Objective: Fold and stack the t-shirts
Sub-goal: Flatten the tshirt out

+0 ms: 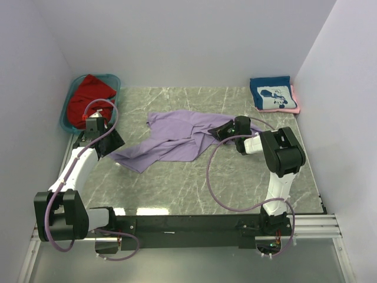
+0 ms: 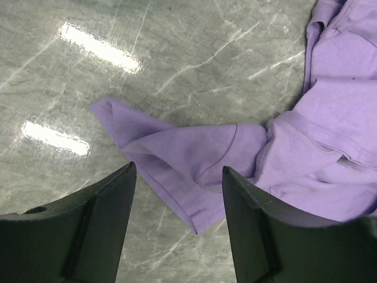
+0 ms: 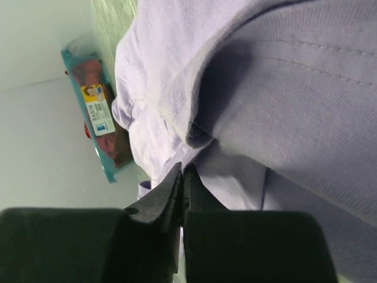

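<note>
Mid-table, the purple shirt [image 1: 177,138] lies crumpled, not yet folded. The right gripper [image 3: 181,172] is closed, apparently pinching a fold of the shirt. The left gripper [image 2: 177,174] hangs open above the left sleeve. The step looks like spreading the shirt flat. Next, the left should drop and pinch that sleeve, then the 2 arms pull apart.

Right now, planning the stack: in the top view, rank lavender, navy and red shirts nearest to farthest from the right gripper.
1. lavender shirt, centre, at the right gripper.
2. navy shirt, far right corner.
3. red shirt, far left corner.
</note>
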Controlling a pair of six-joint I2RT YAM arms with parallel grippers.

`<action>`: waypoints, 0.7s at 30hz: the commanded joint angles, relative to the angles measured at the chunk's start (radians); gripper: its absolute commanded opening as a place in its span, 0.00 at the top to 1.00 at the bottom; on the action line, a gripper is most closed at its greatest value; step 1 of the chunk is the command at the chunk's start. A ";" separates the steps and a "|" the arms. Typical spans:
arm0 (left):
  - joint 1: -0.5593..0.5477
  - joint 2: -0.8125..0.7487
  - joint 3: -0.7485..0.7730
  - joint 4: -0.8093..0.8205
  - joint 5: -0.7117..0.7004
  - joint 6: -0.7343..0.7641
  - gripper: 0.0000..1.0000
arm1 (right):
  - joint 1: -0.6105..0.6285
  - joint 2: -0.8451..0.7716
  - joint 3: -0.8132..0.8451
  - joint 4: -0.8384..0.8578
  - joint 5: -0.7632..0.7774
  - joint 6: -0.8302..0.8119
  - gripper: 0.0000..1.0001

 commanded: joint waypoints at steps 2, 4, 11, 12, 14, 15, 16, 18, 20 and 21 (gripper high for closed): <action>0.002 0.011 -0.005 0.014 -0.002 -0.017 0.34 | -0.006 -0.076 0.022 -0.009 0.015 -0.034 1.00; 0.003 0.014 -0.013 0.005 -0.017 -0.031 0.34 | -0.006 -0.095 0.019 -0.038 0.016 -0.054 1.00; 0.003 -0.006 -0.040 -0.092 -0.157 -0.158 0.36 | -0.006 -0.210 0.029 -0.168 0.013 -0.166 1.00; 0.003 -0.011 -0.052 -0.087 -0.163 -0.169 0.37 | -0.008 -0.218 0.028 -0.181 0.010 -0.184 1.00; 0.014 -0.006 -0.069 -0.095 -0.161 -0.186 0.38 | -0.006 -0.240 0.012 -0.182 -0.007 -0.198 1.00; 0.017 -0.002 -0.072 -0.093 -0.181 -0.181 0.38 | -0.006 -0.248 0.006 -0.182 -0.011 -0.210 1.00; 0.020 0.010 -0.074 -0.095 -0.201 -0.161 0.37 | -0.006 -0.254 0.003 -0.182 -0.016 -0.218 1.00; 0.023 0.027 -0.065 -0.101 -0.224 -0.134 0.36 | -0.006 -0.271 -0.005 -0.187 -0.031 -0.241 1.00; 0.025 0.044 -0.062 -0.086 -0.214 -0.092 0.38 | -0.006 -0.284 -0.008 -0.193 -0.039 -0.258 1.00; 0.023 0.043 -0.063 -0.072 -0.188 -0.080 0.40 | -0.006 -0.287 -0.006 -0.197 -0.038 -0.270 1.00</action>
